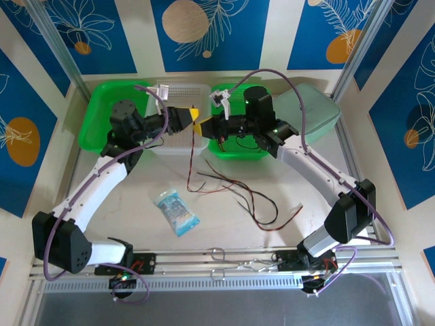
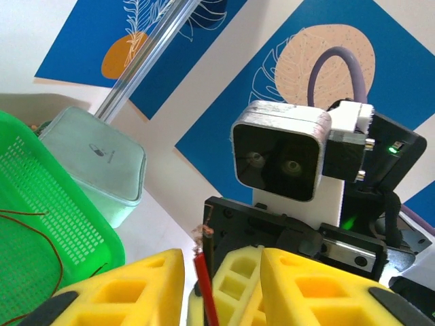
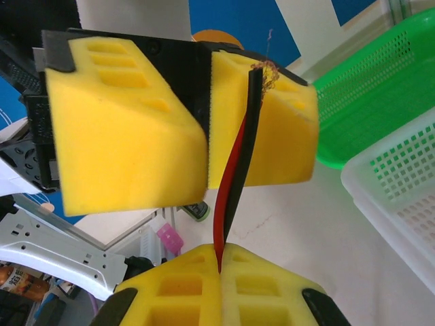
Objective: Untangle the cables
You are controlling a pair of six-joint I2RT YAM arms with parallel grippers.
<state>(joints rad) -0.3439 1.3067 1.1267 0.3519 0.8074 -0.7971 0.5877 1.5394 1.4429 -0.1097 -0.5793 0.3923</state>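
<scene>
A red cable (image 3: pixel 228 197) and a black cable (image 3: pixel 246 149) run side by side up out of my right gripper (image 3: pixel 221 252), which is shut on them. Their frayed ends reach my left gripper (image 3: pixel 207 102). In the left wrist view the red cable (image 2: pixel 206 292) stands between the spread yellow fingers of the left gripper (image 2: pixel 221 263), with a small gap beside it, and the right gripper's fingertips sit in the same gap. From above, the left gripper (image 1: pixel 192 117) and right gripper (image 1: pixel 204 126) meet nose to nose over the baskets. The remaining cables (image 1: pixel 234 193) trail onto the table.
Behind the grippers a green basket (image 1: pixel 95 125), a white basket (image 1: pixel 178 92) and a second green basket (image 1: pixel 234 155) stand in a row. At the back right is a pale green lidded box (image 1: pixel 319 112). A blue packet (image 1: pixel 177 212) lies mid-table, with metal clips (image 1: pixel 217 255) on the front rail.
</scene>
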